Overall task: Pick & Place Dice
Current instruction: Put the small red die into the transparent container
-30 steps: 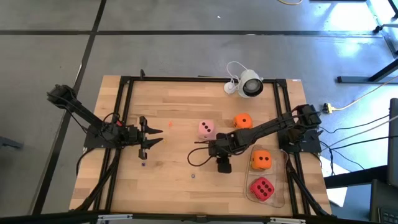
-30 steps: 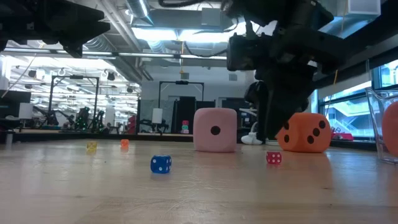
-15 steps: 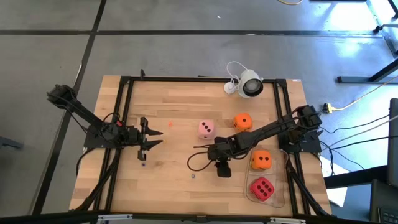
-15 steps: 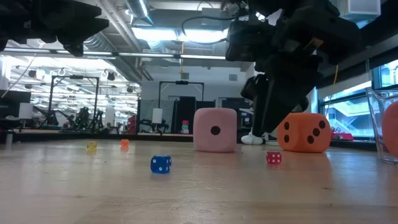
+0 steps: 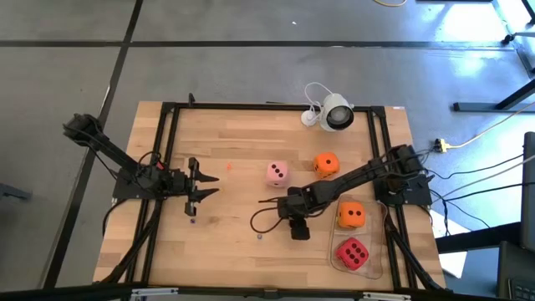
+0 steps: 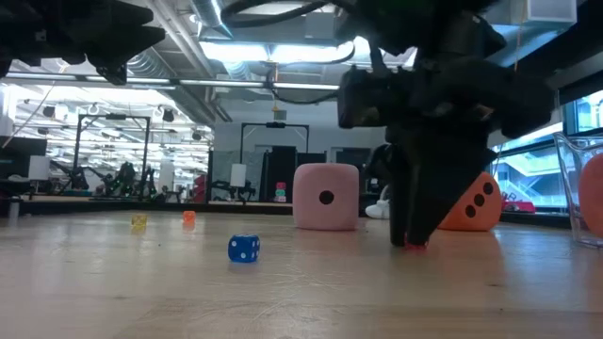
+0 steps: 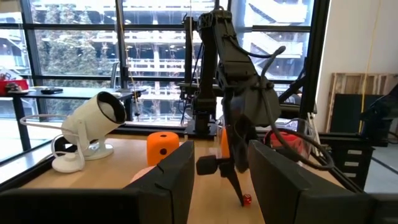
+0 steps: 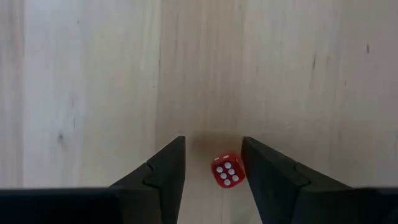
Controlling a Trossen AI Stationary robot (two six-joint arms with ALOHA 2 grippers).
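Fingers of the right tool (image 8: 212, 171) stand apart, straddling a small red die (image 8: 227, 170) on the surface (image 5: 242, 150), just in front of the pink die (image 5: 278, 174); left tool (image 5: 203, 191), fingers apart, waits well left of it.

Even overhead light on table (image 5: 234, 142); low view backlit by ceiling lights, arms silhouetted; window glare.

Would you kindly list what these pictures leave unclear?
- Small red die: high view, hidden under the right gripper.
- Orange die: low view, half hidden behind the right arm.
- Blue die: high view, too small to read its pips.
- Pink die: left wrist view, mostly behind the left gripper's fingers.
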